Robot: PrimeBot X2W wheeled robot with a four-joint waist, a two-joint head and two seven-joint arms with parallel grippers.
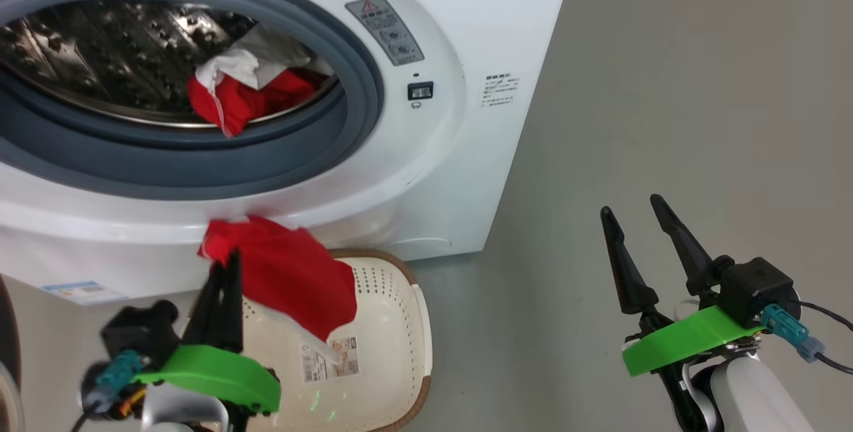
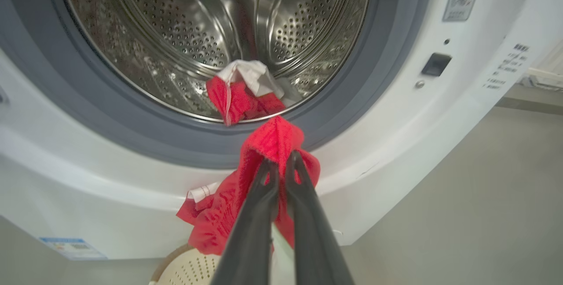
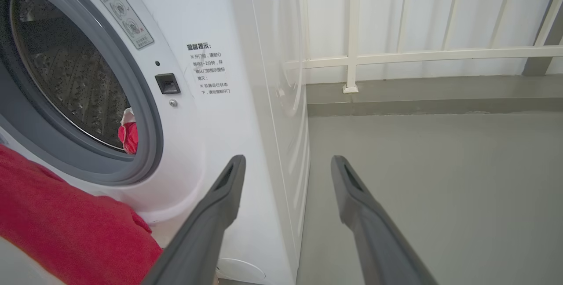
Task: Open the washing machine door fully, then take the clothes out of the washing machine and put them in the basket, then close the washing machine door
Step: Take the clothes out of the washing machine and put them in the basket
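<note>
A red garment (image 1: 286, 279) hangs from the left gripper (image 1: 226, 265), whose two dark fingers are pressed together on the cloth near its upper edge. In the left wrist view the fingers (image 2: 264, 188) pinch a fold of the red garment (image 2: 272, 140), and the rest droops below them, with a strip of white trim showing at its left. The garment is outside the washing machine (image 1: 466, 152), in front of its lower front panel and above the basket (image 1: 393, 325). Whether its lowest corner touches the basket cannot be told.

The basket stands on the floor (image 1: 666, 85) close against the machine's front, and a sticker (image 1: 330, 359) shows on its smooth bottom. Its rim (image 2: 184, 267) also shows under the hanging cloth.

A bundle of clothes (image 1: 246, 95) lies in the drum (image 1: 100, 52) – red fabric with a white and grey piece on top. It sits at the drum's front lip, and a red fold with a white stripe spills onto the grey rubber ring (image 1: 200, 165). To the right of the ring are a warning label (image 1: 385, 31) and a small dark latch socket (image 1: 420, 91).

The right gripper (image 1: 631, 207) is well apart, to the right of the machine above bare floor – its fingers are spread wide and hold nothing. Its own view shows the fingers (image 3: 220, 197) against the machine's side corner, with a pale railing (image 3: 352, 56) beyond
</note>
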